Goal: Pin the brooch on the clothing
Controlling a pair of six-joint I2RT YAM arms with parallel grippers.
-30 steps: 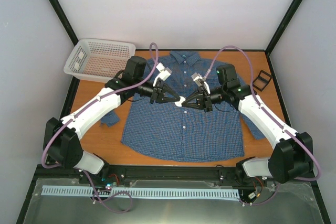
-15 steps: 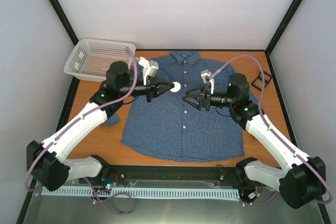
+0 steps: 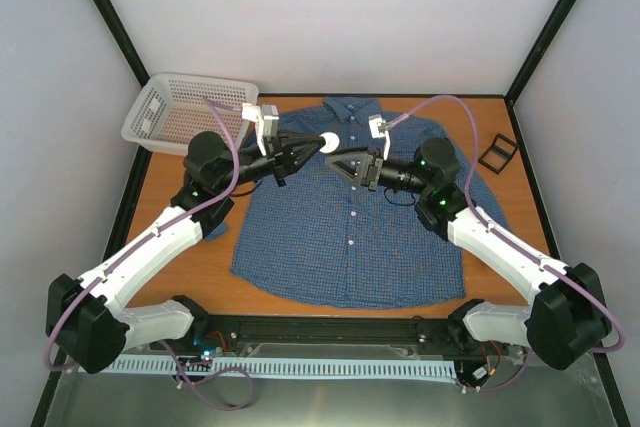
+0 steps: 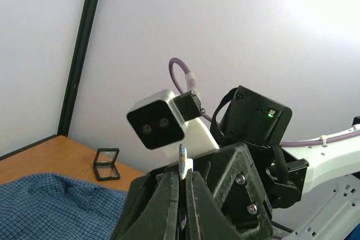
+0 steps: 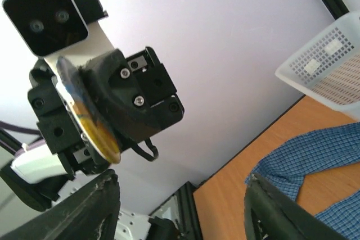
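The brooch [image 3: 329, 142] is a small round disc, white on one side and golden with blue on the other [image 5: 93, 125]. My left gripper [image 3: 318, 144] is shut on it and holds it in the air above the upper chest of the clothing [image 3: 350, 237], a blue checked shirt lying flat on the table. In the left wrist view the brooch [image 4: 182, 164] stands edge-on between the closed jaws of the left gripper [image 4: 183, 175]. My right gripper [image 3: 342, 163] faces it from the right, open, a little short of the disc. Its fingers [image 5: 95, 206] stand wide apart with nothing between them.
A white mesh basket [image 3: 190, 112] stands at the back left of the table. A small black hinged box [image 3: 497, 153] lies open at the back right, beside the shirt's sleeve. Black frame posts rise at the back corners.
The two grippers met on the brooch over the shirt's middle; the right one opened and let go. The left carried the disc up and back toward the collar, and the right followed.
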